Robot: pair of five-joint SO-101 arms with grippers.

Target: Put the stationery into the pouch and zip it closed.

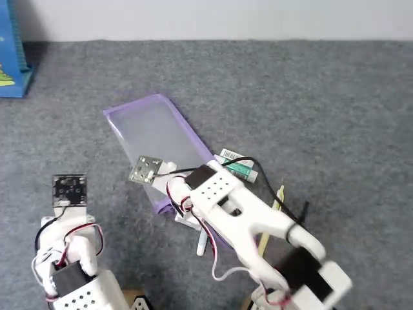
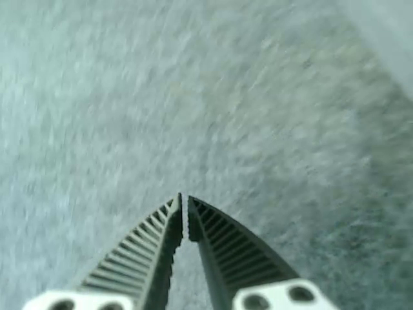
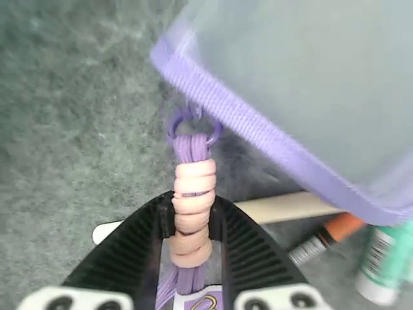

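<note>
A translucent pouch with purple trim lies slanted at the table's middle. My right gripper is shut on its zipper pull, a purple cord with a pink coil, at the pouch's near corner. Beside the pouch's right edge lie a green-and-white glue stick, a wooden pencil and an orange pen. A white pen shows under the right arm. My left gripper is shut and holds nothing, above bare grey carpet at the near left.
A blue box stands at the far left edge. A pale wall runs along the back. Grey carpet covers the table, with open room at the right and far side.
</note>
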